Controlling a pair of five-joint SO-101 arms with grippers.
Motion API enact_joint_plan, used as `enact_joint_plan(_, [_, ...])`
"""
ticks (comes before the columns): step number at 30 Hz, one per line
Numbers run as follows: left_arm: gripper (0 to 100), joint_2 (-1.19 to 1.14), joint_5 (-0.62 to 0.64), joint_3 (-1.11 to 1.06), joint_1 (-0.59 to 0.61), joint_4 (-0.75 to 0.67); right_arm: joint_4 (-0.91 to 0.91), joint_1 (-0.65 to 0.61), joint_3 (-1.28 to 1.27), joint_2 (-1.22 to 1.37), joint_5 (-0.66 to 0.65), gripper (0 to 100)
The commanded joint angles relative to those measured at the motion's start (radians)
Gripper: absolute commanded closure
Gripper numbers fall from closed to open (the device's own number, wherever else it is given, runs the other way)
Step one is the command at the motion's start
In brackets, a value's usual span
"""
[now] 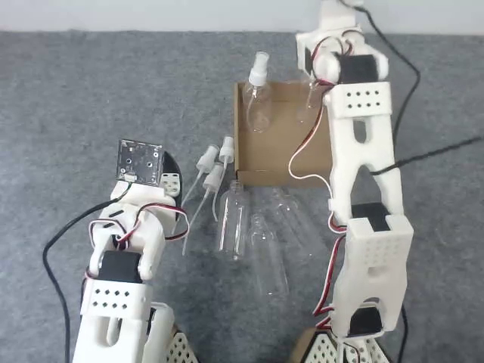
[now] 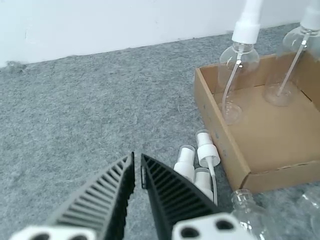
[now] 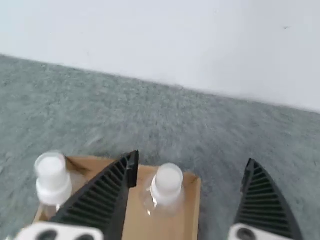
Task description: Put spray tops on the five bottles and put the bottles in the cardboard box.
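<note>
In the high view, the cardboard box (image 1: 283, 178) sits in the upper middle of the frame on the grey desk (image 1: 91, 98). Two bottles with tops stand in it. The first topped bottle (image 1: 259, 102) is at the box's far left corner. The second topped bottle (image 1: 308, 98) is partly behind the right arm (image 1: 361, 151), which runs up the right side of the frame to the box. Below the box, three bare bottles (image 1: 232, 219) lie side by side. Three loose spray tops (image 1: 212, 165) lie just left of the box's near corner. The left arm (image 1: 125, 261) is at the lower left, near those tops. Two of the five look done.

In the left wrist view, the left tool (image 2: 137, 159) has its jaws almost together, with a thin slit between them, and it holds nothing. The spray tops lie bunched and touching just past it, close against the box wall, with a bare bottle's neck near them.

In the right wrist view, the right tool (image 3: 190, 167) is spread wide. The second topped bottle stands between its jaws and is not clamped.

The step in hand seems to be leaving that bottle in the box. The right tool should lift straight off so it does not tip either bottle. The left tool must then spread to take one top, and the crowding of the tops and the nearby box wall may hinder that.
</note>
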State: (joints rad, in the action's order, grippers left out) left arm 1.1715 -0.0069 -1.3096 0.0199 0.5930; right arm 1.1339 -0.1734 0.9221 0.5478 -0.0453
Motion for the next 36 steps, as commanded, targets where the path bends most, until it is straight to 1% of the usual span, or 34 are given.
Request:
enact_joint_plan(1, [99, 0.028, 0.005, 0.008, 0.002, -0.025, 0.280, 0.001, 0.233, -0.028, -0.008, 72.4])
enact_joint_plan(7, [99, 0.028, 0.005, -0.001, 0.002, -0.025, 0.656, 0.001, 0.470, -0.027, -0.017, 72.4])
enact_joint_plan(9, [99, 0.029, 0.005, -0.008, 0.002, -0.026, 0.668, 0.010, 0.476, -0.030, -0.061, 72.7])
enact_joint_plan(12, [99, 0.029, 0.005, -0.010, 0.000, -0.026, 0.668, 0.042, 0.400, -0.071, -0.120, 72.7])
enact_joint_plan(15, [99, 0.029, 0.005, -0.010, 0.002, -0.026, 0.670, 0.048, 0.183, -0.191, -0.127, 72.5])
enact_joint_plan(17, [99, 0.029, 0.005, -0.007, -0.002, -0.026, 0.668, 0.039, -0.035, -0.317, -0.150, 72.4])
enact_joint_plan(21, [99, 0.028, 0.002, 0.012, 0.003, -0.015, 0.651, -0.021, -0.471, -0.616, -0.221, 72.4])
enact_joint_plan(25, [99, 0.029, -0.025, 0.018, 0.041, 0.101, 0.559, -0.102, -0.861, -0.937, -0.226, 72.4])
enact_joint_plan(28, [99, 0.029, -0.057, 0.010, 0.094, 0.161, 0.490, -0.211, -1.129, -1.135, -0.221, 72.4])
enact_joint_plan(30, [99, 0.029, -0.063, 0.005, 0.130, 0.170, 0.429, -0.280, -1.290, -1.205, -0.216, 72.4])
enact_joint_plan(32, [99, 0.029, -0.063, -0.008, 0.155, 0.160, 0.349, -0.326, -1.427, -1.218, -0.199, 72.4])
enact_joint_plan(34, [99, 0.029, -0.064, -0.039, 0.155, 0.133, 0.260, -0.332, -1.525, -1.204, -0.198, 72.4])
enact_joint_plan(36, [99, 0.029, -0.064, -0.065, 0.155, 0.097, 0.186, -0.308, -1.582, -1.184, -0.189, 72.4])
